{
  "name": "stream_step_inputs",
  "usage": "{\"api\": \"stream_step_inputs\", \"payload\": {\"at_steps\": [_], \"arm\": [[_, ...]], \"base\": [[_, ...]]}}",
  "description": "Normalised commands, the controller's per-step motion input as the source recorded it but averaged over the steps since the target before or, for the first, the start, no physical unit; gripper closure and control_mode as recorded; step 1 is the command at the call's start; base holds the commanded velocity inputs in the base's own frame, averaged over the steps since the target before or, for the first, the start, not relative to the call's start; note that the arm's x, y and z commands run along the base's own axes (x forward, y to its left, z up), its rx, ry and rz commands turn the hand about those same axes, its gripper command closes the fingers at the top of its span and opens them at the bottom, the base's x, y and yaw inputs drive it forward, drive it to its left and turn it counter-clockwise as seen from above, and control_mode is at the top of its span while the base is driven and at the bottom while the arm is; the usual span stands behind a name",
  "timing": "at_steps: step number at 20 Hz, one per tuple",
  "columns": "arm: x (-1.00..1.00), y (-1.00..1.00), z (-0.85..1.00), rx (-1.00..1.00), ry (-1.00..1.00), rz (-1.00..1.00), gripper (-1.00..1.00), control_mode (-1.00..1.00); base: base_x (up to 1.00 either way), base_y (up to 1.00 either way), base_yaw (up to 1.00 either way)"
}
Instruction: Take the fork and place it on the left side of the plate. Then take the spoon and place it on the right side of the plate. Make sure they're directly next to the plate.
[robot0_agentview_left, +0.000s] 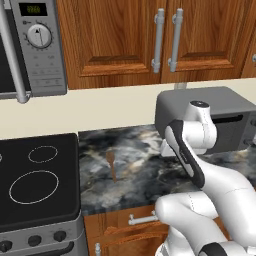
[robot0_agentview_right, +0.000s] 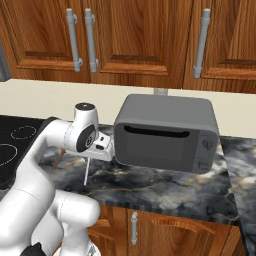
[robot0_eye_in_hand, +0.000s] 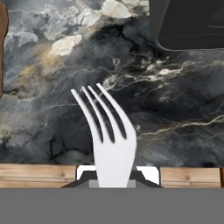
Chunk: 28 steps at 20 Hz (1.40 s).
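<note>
- Four tines of fork (robot0_eye_in_hand: 107, 127) clear; handle hidden between nearly closed gripper (robot0_eye_in_hand: 114, 175), which grips it.
- Spoon (robot0_agentview_left: 112, 165) cropped in hand view.
- Microwave (robot0_agentview_left: 30, 45) display unreadable.

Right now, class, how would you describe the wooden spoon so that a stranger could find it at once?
Start at the black stovetop and move onto the dark marble counter beside it. The wooden spoon lies there, near the stove's edge. It is brown and thick, unlike the thin silver fork held in the claw.
</note>
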Motion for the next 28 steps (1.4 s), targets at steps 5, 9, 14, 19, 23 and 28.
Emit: {"api": "stream_step_inputs", "payload": {"at_steps": [5, 9, 14, 19, 23, 28], "arm": [[0.00, 0.00, 0.00, 0.00, 0.00, 0.00, 1.00, -1.00], [0.00, 0.00, 0.00, 0.00, 0.00, 0.00, 1.00, -1.00], [0.00, 0.00, 0.00, 0.00, 0.00, 0.00, 1.00, 1.00], [0.00, 0.00, 0.00, 0.00, 0.00, 0.00, 1.00, 1.00], [0.00, 0.00, 0.00, 0.00, 0.00, 0.00, 1.00, 1.00], [0.00, 0.00, 0.00, 0.00, 0.00, 0.00, 1.00, 1.00]], "base": [[0.00, 0.00, 0.00], [0.00, 0.00, 0.00], [0.00, 0.00, 0.00], [-0.09, 0.04, 0.00], [-0.99, 0.08, 0.00], [-0.91, 0.39, 0.16]]}}
